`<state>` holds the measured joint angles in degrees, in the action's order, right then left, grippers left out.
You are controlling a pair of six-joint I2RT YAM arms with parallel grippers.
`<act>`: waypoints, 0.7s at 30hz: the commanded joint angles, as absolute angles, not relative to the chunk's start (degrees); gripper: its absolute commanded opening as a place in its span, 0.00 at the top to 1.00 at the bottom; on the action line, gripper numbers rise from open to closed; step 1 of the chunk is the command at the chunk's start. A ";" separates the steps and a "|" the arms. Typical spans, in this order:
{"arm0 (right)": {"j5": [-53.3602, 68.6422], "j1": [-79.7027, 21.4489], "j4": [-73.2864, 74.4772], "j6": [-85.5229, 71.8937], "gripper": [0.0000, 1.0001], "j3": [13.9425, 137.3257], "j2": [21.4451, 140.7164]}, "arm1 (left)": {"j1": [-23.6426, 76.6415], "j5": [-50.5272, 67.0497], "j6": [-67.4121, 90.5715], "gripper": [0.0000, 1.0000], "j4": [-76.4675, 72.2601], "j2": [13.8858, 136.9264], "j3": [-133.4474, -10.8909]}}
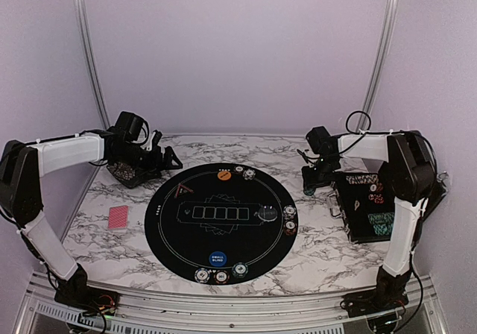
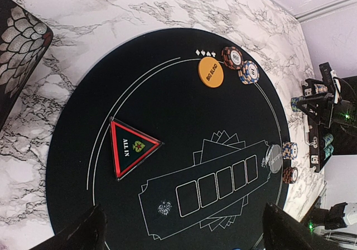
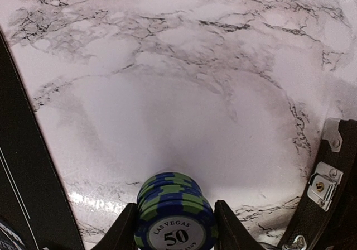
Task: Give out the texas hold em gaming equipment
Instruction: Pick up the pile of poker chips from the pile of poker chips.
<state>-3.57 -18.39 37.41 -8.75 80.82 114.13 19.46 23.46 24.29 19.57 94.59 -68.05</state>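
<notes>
My right gripper (image 3: 175, 227) is shut on a short stack of blue-and-green striped poker chips (image 3: 174, 208) marked 50, held by its rim over bare marble between the mat and the chip case. In the top view this gripper (image 1: 311, 185) is at the mat's right rear. My left gripper (image 1: 168, 159) hangs open over the mat's back left, nothing between its fingers (image 2: 92, 230). On the mat lie the triangular marker (image 2: 131, 148), the orange button (image 2: 211, 71), two chip stacks (image 2: 232, 54) beside it, a grey button (image 2: 273, 158) and a blue button (image 1: 217, 259). Red-backed cards (image 1: 118, 218) lie left of the mat.
The big round black mat (image 1: 179, 229) fills the table's middle. The open black chip case (image 1: 369, 203) stands at the right, close to my right arm. A dark patterned box (image 1: 125, 171) sits at the back left. More chip stacks (image 1: 221, 275) rest on the mat's near rim.
</notes>
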 commanded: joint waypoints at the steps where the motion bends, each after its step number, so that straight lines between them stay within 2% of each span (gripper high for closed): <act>1: -4.81 -17.93 38.84 -8.87 0.66 83.28 112.67 | 19.58 23.34 24.30 0.01 19.34 93.99 -68.18; 21: -5.34 -18.83 40.28 -8.72 0.67 85.72 112.05 | 19.60 23.36 24.33 0.01 19.38 93.93 -68.10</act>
